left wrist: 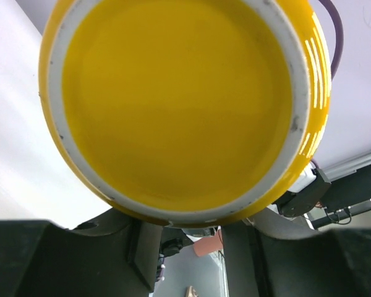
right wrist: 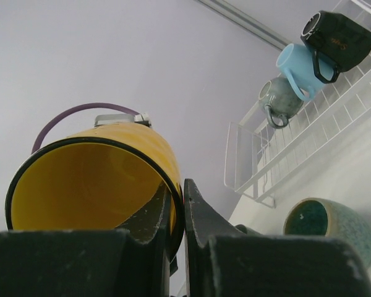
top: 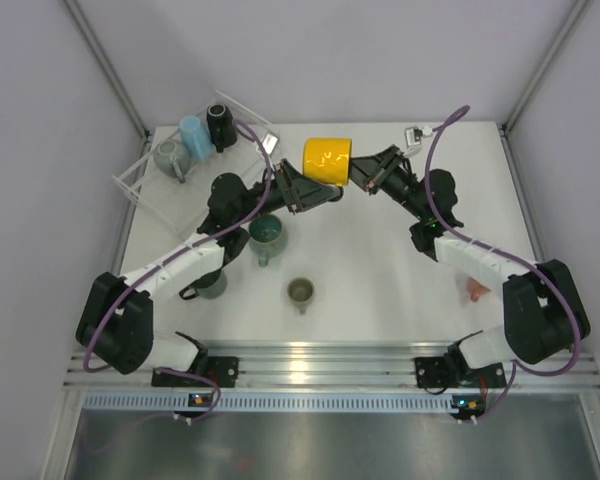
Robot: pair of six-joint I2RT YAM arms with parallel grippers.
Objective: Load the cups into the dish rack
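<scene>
light: bright, even | shadows: soft (barely visible) | blur: wrist-view foregrounds, dark

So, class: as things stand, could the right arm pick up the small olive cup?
Probably not yet: its pincer is shut on the rim of the yellow cup, though nothing crowds the olive cup.

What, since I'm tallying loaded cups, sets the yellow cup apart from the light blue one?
The yellow cup is aloft, its rim clamped in the right pincer; the light blue cup sits in the dish rack. The yellow cup shows no handle; the light blue cup shows one. Both are brightly coloured cups.
</scene>
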